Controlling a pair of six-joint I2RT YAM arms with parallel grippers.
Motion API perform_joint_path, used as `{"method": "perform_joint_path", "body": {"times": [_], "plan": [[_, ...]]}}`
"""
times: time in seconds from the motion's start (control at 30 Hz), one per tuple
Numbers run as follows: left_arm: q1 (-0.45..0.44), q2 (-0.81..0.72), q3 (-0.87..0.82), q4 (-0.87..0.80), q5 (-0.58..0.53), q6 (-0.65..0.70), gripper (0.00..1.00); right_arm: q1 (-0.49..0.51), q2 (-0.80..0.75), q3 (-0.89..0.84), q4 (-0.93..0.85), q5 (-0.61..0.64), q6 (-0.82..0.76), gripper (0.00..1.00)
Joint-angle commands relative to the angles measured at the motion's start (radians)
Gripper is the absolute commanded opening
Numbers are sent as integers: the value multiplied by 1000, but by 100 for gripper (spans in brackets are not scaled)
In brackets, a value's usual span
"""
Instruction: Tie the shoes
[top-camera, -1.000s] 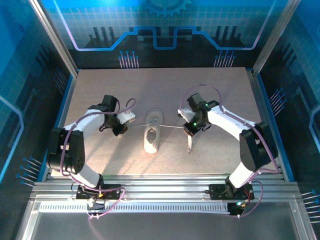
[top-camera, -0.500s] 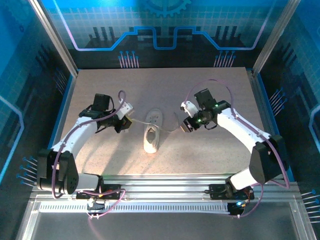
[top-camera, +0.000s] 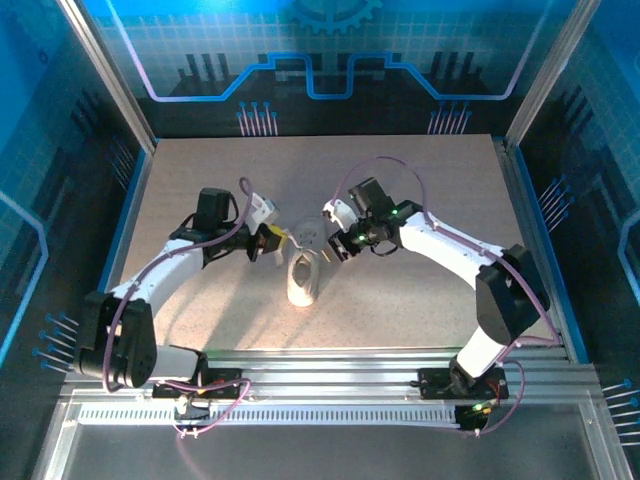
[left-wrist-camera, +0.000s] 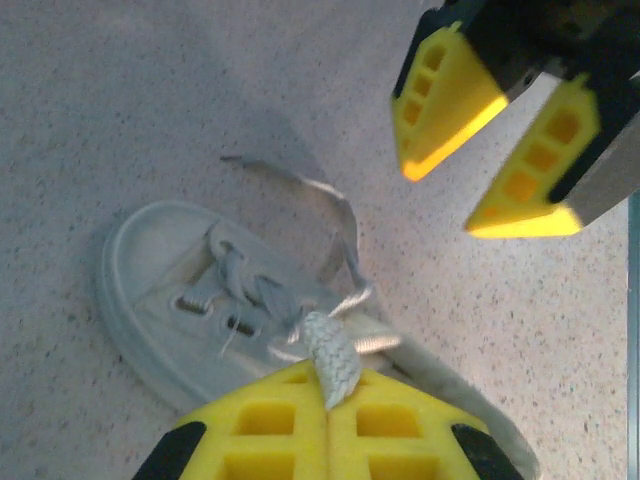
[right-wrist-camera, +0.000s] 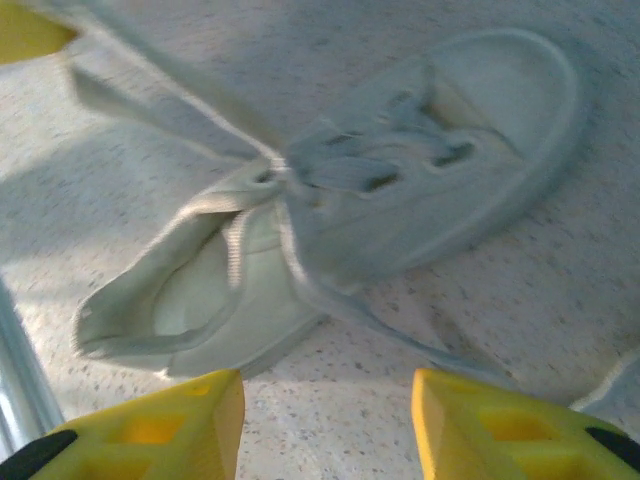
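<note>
The small white sneaker (top-camera: 303, 272) lies mid-table, toe toward the back. My left gripper (top-camera: 275, 244) is just left of it. In the left wrist view the yellow fingers (left-wrist-camera: 270, 425) are shut on a braided white lace (left-wrist-camera: 334, 358), right above the shoe's eyelets (left-wrist-camera: 205, 300). My right gripper (top-camera: 336, 244) hovers at the shoe's right side. In the right wrist view that gripper (right-wrist-camera: 328, 405) stands open over bare table beside the sneaker (right-wrist-camera: 400, 190). Its open fingers (left-wrist-camera: 445, 100) also show in the left wrist view. The other lace (right-wrist-camera: 400, 338) trails loose on the table.
The speckled tabletop (top-camera: 430, 300) spreads around the shoe. Blue enclosure walls (top-camera: 320, 70) and metal posts stand at the back and sides. An aluminium rail (top-camera: 330, 375) runs along the near edge by the arm bases.
Both grippers have moved inward to the shoe. The right gripper, which pulled a lace out to the right a second ago, has let it go and stands open.
</note>
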Motion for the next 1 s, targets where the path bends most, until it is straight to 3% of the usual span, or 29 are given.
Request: {"method": "perform_joint_path", "body": {"times": [0.0, 0.1, 0.3, 0.57, 0.73, 0.87, 0.97], "plan": [[-23, 35, -24, 126, 55, -58, 0, -67, 3, -3, -22, 130, 241, 49], [-43, 51, -34, 180, 54, -70, 0, -118, 16, -41, -49, 144, 351, 49], [-59, 64, -52, 278, 58, -103, 0, -125, 108, -25, -77, 178, 403, 51], [-56, 58, 50, 17, 46, 30, 0, -126, 249, 60, -87, 184, 403, 52], [-56, 48, 73, -10, 8, 38, 0, -125, 303, 72, -68, 188, 407, 52], [-56, 40, 68, 22, 27, 34, 0, -125, 346, 77, -64, 194, 407, 47], [-56, 30, 47, 53, 38, 44, 0, -125, 361, 72, -50, 195, 402, 37]]}}
